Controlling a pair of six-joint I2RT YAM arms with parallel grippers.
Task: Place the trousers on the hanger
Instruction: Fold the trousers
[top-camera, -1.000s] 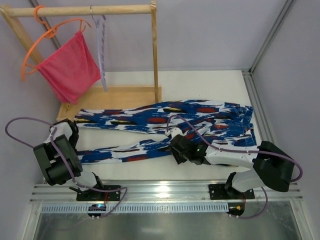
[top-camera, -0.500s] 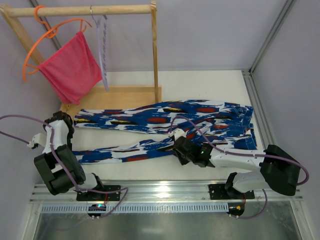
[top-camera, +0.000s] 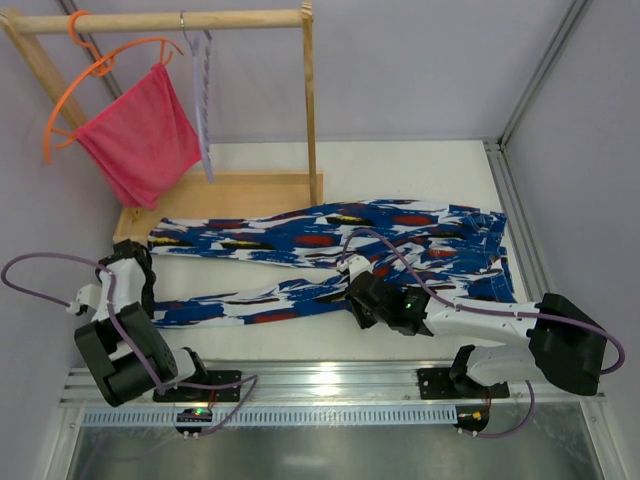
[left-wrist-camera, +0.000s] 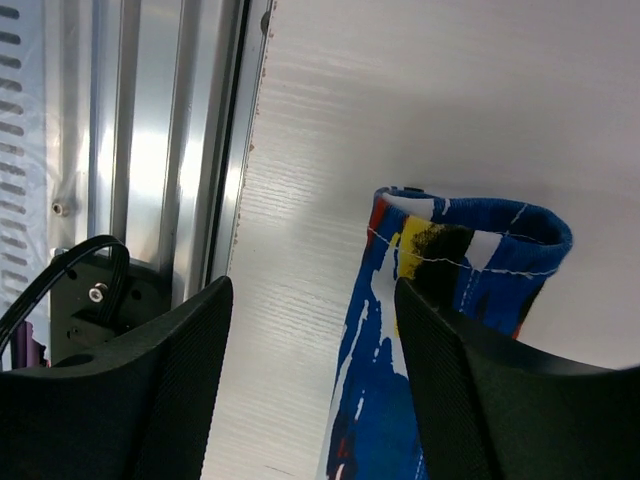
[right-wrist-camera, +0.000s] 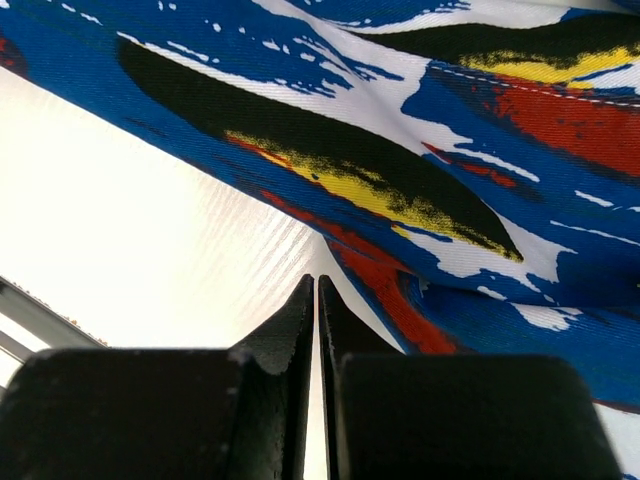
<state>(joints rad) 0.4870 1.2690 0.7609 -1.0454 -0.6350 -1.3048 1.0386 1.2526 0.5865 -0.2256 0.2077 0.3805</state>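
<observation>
the trousers (top-camera: 330, 255) lay spread flat on the white desk (top-camera: 400, 170), waist end to the right, both legs running out to the left. the hanger (top-camera: 203, 95) hung by its metal hook from the top bar of the wooden rack (top-camera: 308, 100) at the back left, well apart from the cloth. beside it, an orange hanger (top-camera: 100, 70) carried a pink-red cloth (top-camera: 140, 135).

left claw (left-wrist-camera: 311, 285) was wide open down at the left edge of the desk, jaws apart and holding nothing. its wrist camera caught the cuff (left-wrist-camera: 470, 235) of the nearer leg just ahead of the right-hand finger, with bare desk between the two fingers.

right claw (right-wrist-camera: 317, 282) sat low over the middle of the nearer leg, jaws closed to a sliver. the tips met right at the edge of the printed fabric, where cloth gave way to desk. whether any fabric was pinched between them couldn't be made out.
</observation>
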